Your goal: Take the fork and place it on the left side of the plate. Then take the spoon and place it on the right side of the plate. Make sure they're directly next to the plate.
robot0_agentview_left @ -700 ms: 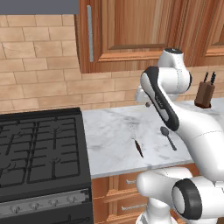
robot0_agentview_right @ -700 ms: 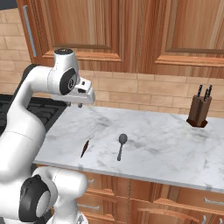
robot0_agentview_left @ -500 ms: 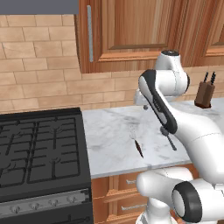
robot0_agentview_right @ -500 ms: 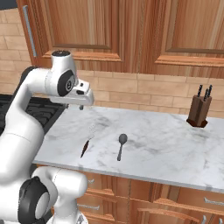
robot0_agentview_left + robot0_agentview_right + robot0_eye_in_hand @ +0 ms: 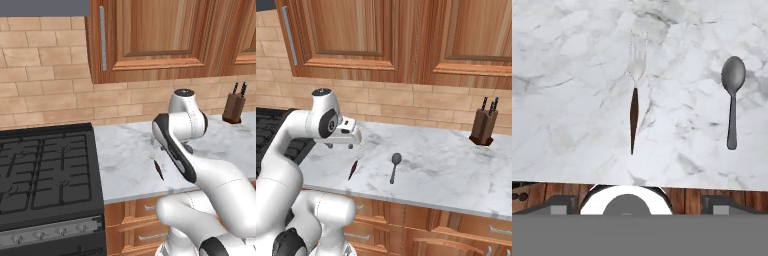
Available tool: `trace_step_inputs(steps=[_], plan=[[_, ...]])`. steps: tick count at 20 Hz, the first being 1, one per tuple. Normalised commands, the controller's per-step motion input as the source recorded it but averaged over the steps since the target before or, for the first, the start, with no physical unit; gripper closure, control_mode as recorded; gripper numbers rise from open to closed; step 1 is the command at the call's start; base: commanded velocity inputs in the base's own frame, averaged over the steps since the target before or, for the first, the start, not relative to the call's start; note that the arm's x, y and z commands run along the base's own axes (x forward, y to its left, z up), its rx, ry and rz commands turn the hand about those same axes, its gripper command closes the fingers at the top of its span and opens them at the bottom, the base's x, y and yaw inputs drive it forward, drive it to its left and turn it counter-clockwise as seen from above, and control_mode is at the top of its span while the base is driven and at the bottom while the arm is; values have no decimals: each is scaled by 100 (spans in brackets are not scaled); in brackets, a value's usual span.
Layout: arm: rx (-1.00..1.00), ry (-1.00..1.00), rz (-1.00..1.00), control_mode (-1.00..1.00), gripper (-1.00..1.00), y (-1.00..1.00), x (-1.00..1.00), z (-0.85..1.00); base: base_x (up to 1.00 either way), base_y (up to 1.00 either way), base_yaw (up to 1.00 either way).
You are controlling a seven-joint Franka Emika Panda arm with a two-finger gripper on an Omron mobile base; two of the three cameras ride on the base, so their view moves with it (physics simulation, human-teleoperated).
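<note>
- My pincer (image 5: 341, 145) hangs above the marble counter (image 5: 446, 170), over the fork's (image 5: 634, 100) near end, its jaws spread wide with nothing between them.
- Fork: lies flat on the counter near its front edge, pale tines pointing toward the brick backsplash (image 5: 421, 107), dark reddish-brown handle (image 5: 352, 170) pointing toward the near edge.
- Spoon (image 5: 394, 166): all grey, lies flat to the right of the fork, apart from it and roughly parallel, bowl toward the wall.
- Knife block (image 5: 483, 125): stands upright at the far right of the counter, against the backsplash, well apart from both utensils.
- Black gas stove (image 5: 45, 170): adjoins the counter on the left.
- Wooden cabinets (image 5: 406, 35) hang above.
</note>
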Motion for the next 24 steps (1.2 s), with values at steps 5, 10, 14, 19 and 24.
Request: trace_step_inputs(steps=[5,10,14,19,24], plan=[[1,14,-7,-100,-100,0,34,-41,0,0,0],[3,9,-7,-100,-100,0,37,-49,0,0,0],[5,11,-6,-100,-100,0,28,-53,0,0,0],[0,2,-3,-100,-100,2,2,-40,0,0,0],[-1,0,0,-100,-100,1,8,-23,0,0,0]])
